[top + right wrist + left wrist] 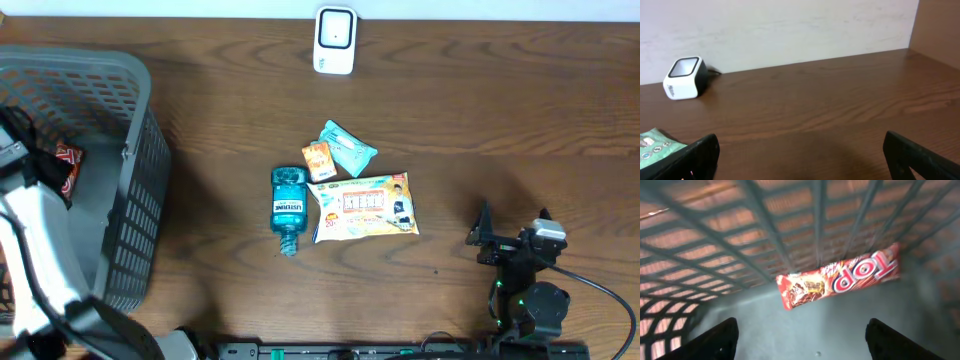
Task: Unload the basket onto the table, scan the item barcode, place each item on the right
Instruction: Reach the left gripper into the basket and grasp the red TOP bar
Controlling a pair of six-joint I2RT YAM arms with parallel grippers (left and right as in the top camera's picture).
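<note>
Hovering in basket (pixel 140 160): left gripper (pixel 801 325), fingers apart, empty | red Top bar (pixel 840 280) lying on basket floor against its wall | right gripper (pixel 801 140) fingers apart, empty | scanner (pixel 334 40) on table (pixel 500 100), far edge

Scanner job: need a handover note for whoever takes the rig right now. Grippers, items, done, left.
Left gripper: fingers open, empty, inside the grey basket, above the red snack bar lying on its floor.
Right gripper: fingers open, empty, well above the table, near right.
Scanner: far edge of the table, centre.
Mid-table cluster: mouthwash bottle, orange box, teal packet, large snack packet.
Done: one bar is in the basket; whether it was scanned cannot be told.
Left: probably the four table items, each to the scanner.
</note>
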